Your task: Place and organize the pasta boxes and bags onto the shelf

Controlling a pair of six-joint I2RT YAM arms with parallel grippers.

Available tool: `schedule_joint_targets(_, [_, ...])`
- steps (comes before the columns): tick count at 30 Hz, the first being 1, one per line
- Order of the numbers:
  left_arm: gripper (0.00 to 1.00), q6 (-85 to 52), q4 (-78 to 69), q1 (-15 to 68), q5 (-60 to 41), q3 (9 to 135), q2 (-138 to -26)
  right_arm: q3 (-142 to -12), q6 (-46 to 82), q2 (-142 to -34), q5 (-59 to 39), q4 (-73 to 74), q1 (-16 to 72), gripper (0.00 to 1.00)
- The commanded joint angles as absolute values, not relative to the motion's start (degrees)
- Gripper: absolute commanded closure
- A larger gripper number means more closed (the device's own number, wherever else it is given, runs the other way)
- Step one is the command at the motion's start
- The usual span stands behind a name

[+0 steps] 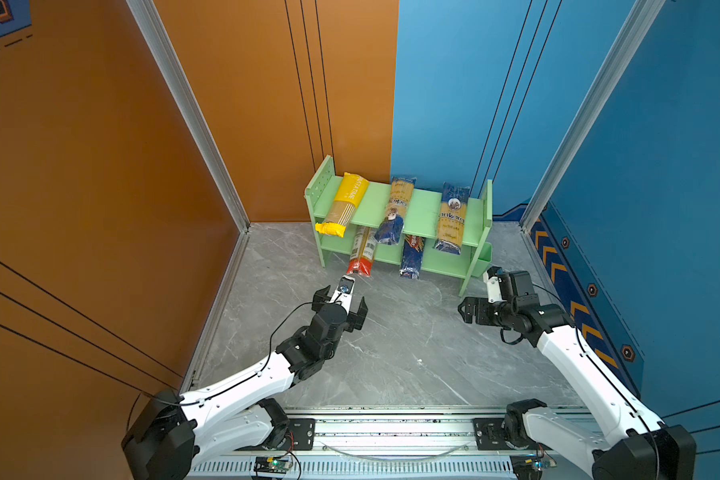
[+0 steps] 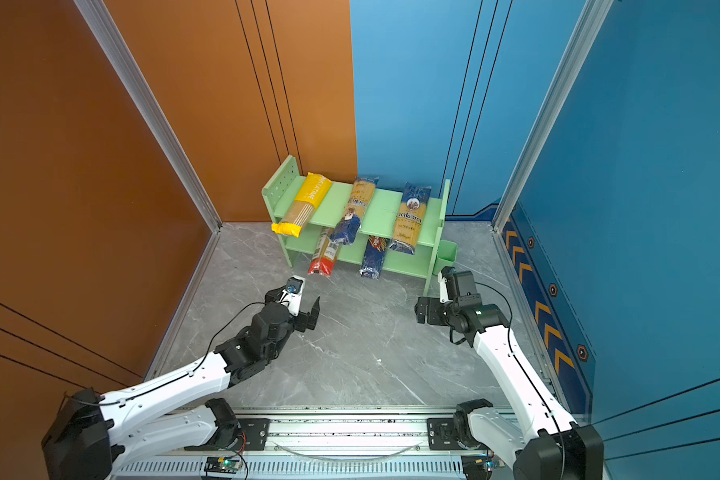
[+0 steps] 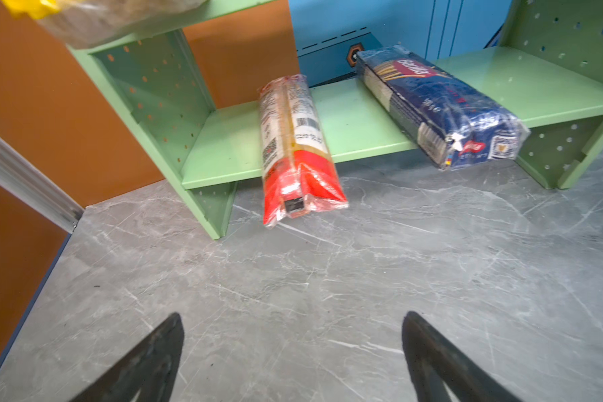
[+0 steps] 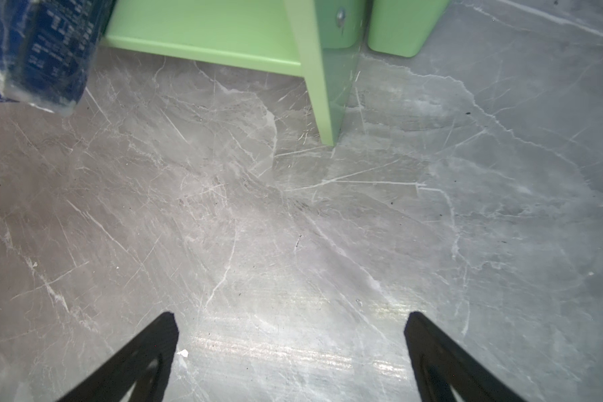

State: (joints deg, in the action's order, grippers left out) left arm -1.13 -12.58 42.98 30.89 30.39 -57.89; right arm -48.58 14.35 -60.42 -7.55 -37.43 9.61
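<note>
The light green shelf stands against the back wall. Its top tier carries a yellow pack and two blue-and-yellow ankara packs. On the lower tier lie a red-ended clear pack and a dark blue Barilla pack, both jutting over the front edge. My left gripper is open and empty, well above the floor just in front of the red end. My right gripper is open and empty too, near the shelf's right front leg.
A small green bin hangs on the shelf's right side, close to my right wrist. The orange wall and its metal corner rail border the left. Grey marble floor spreads between the arms and the shelf.
</note>
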Motion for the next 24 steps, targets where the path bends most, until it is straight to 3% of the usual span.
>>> schedule_joint_targets(1, [0.02,0.40,-10.92,39.25,26.60,29.00,-55.11,-49.24,14.18,-60.10,-10.43,-35.95,6.91,0.00])
schedule_joint_targets(12, [0.02,0.10,-17.17,23.49,19.66,24.03,-53.45,-48.10,12.86,-59.26,-8.03,-29.22,5.36,0.00])
schedule_joint_targets(24, [0.02,0.90,-30.55,10.28,15.17,19.34,-62.14,-46.73,11.13,-59.33,-1.79,-22.93,5.45,0.00])
